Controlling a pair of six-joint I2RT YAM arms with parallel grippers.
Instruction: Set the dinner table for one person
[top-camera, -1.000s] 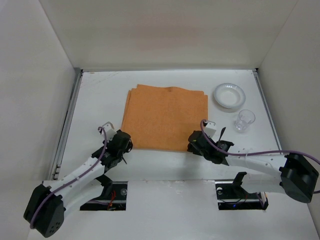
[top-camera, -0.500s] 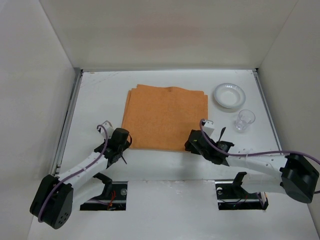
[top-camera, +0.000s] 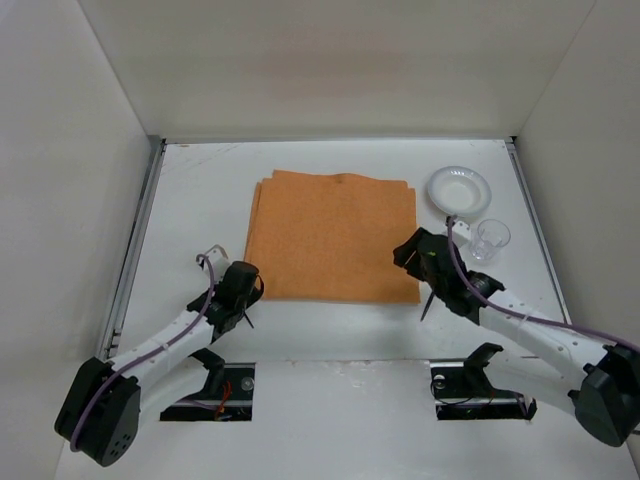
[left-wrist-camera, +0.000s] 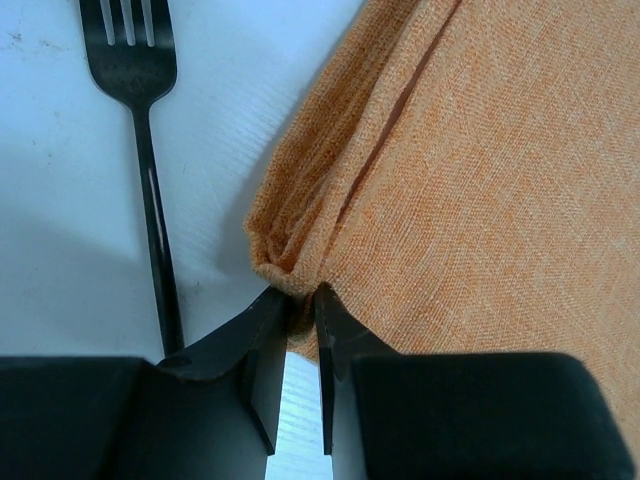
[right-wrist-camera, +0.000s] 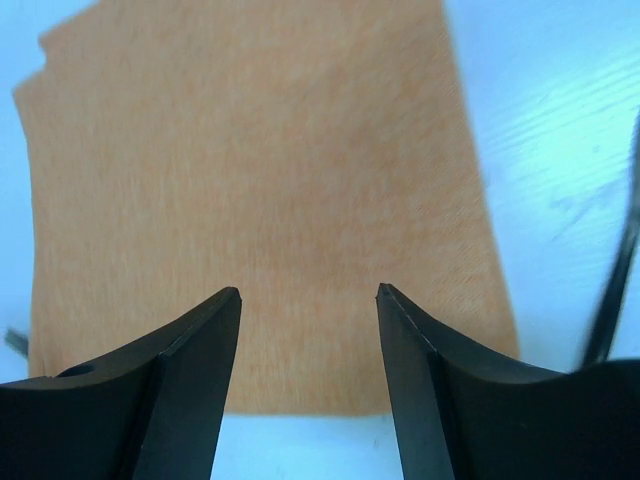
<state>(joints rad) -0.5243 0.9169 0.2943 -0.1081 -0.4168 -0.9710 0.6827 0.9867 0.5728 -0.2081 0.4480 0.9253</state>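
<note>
Left hand seemingly pinches the near corner of the folded orange cloth placemat; right hand hangs released; tugging could rumple it.

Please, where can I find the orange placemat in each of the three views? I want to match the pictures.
Top external: the orange placemat lies mid-table, ahead of both arms.
Left wrist: it fills the right side, its folded corner at the tips of the left hand.
Right wrist: it fills the upper middle, beyond the open right hand.
Shared landmark: the white dinner table around it.
</note>
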